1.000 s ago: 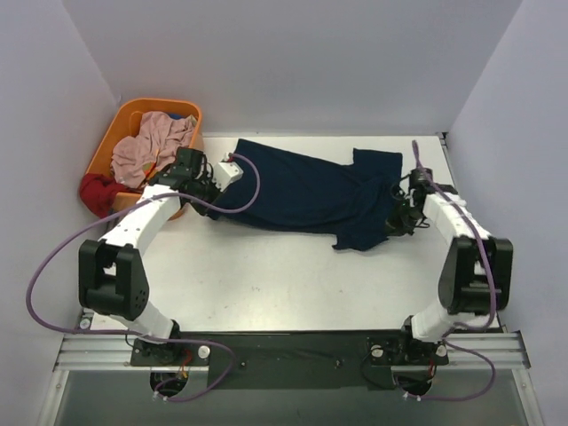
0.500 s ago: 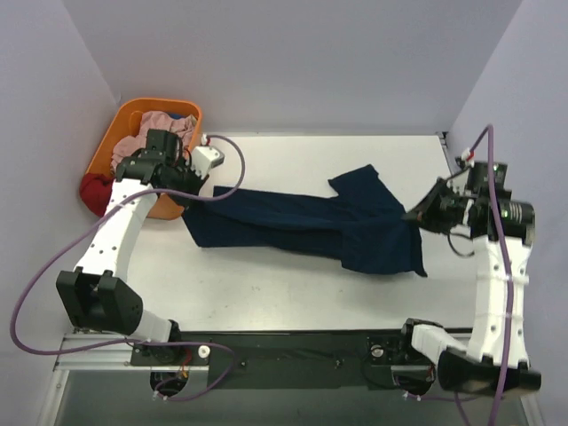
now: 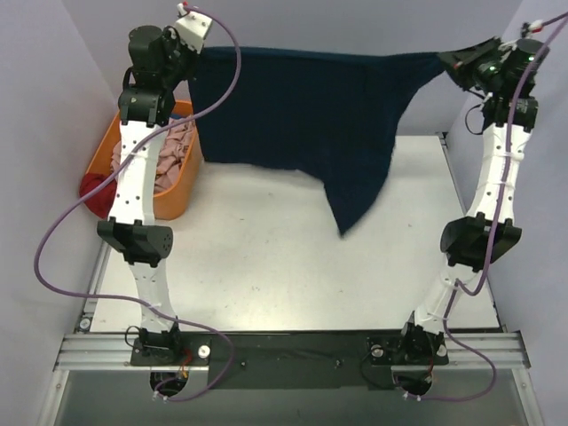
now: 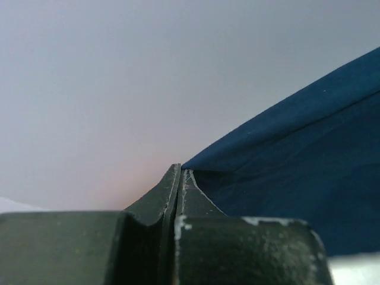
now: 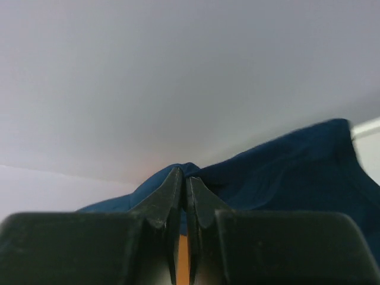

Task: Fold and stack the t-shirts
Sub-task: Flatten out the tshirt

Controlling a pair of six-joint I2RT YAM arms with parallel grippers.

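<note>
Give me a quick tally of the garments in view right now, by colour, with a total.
Navy: 1, the navy t-shirt stretched in the air between the left gripper and the right gripper
Pink: 1, the pink garment in the orange basket
Red: 1, the red garment at the basket's left side
Blue: 1, the blue garment in the orange basket
Total: 4 visible; any underneath are hidden
</note>
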